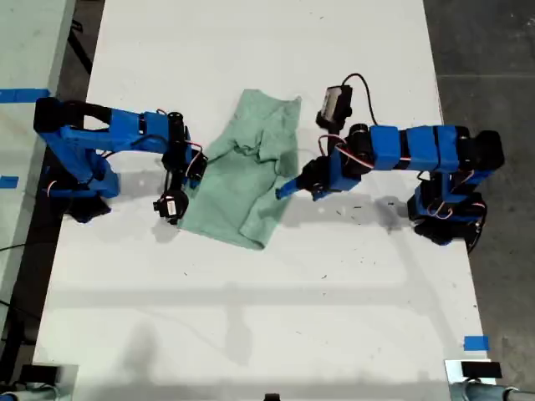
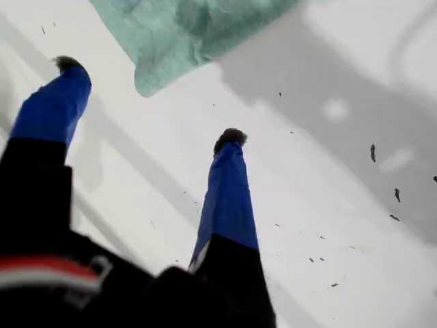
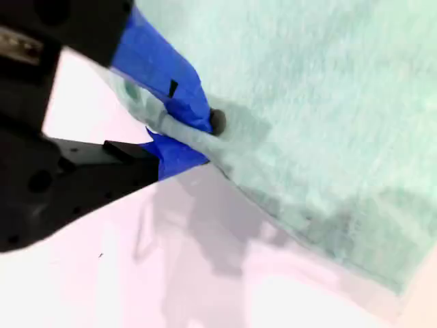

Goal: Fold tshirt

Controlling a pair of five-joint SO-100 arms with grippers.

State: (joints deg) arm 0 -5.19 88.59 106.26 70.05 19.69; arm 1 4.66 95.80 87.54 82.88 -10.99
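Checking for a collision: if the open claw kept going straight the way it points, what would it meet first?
Probably the crumpled pale mint-green cloth t-shirt, its nearest corner just ahead of my first claw; only bare white table lies between.

Pale mint-green tshirt, crumpled, partly folded, lying mid-table between both arms

Place: a lab or workshop test area, not a home.
Floor: bare grey concrete shows on both sides of the exterior view.
Work surface: a long plain white table, marked with small dark specks.
Markings: blue tape pieces stuck on the table and on a neighbouring pale surface at the exterior view's left.
Equipment: blue arm bases fixed to the table, with exposed wiring.
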